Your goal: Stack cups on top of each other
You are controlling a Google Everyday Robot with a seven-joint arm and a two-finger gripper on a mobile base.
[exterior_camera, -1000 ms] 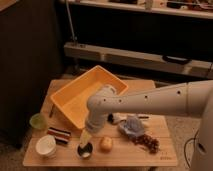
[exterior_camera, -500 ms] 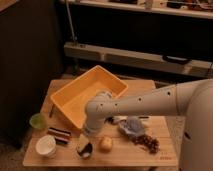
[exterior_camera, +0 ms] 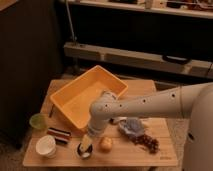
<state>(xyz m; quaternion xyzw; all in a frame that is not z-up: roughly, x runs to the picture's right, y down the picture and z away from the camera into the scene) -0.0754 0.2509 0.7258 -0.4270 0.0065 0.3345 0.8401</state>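
The white arm (exterior_camera: 150,102) is reaching in from the right across the wooden surface (exterior_camera: 165,157). It is bending at a rounded joint in front of the yellow bin (exterior_camera: 75,100) and turning downward from there. The gripper (exterior_camera: 86,144) is pointing straight down at the near edge of the surface, hanging right over the dark metal cup (exterior_camera: 85,151). Its jaws are standing spread and released, grasping nothing; whether they are touching the cup's rim I cannot tell.

The 3 cups are sitting apart, none stacked. The dark metal cup is standing near the middle of the near edge. The white cup (exterior_camera: 46,146) is sitting to its left, by the near left corner. The pale green cup (exterior_camera: 37,121) is sitting farther back at the left edge. A striped block (exterior_camera: 60,135) is lying between the white cup and the dark metal cup, slightly farther back. A yellowish lump (exterior_camera: 105,144) is resting just right of the dark metal cup.
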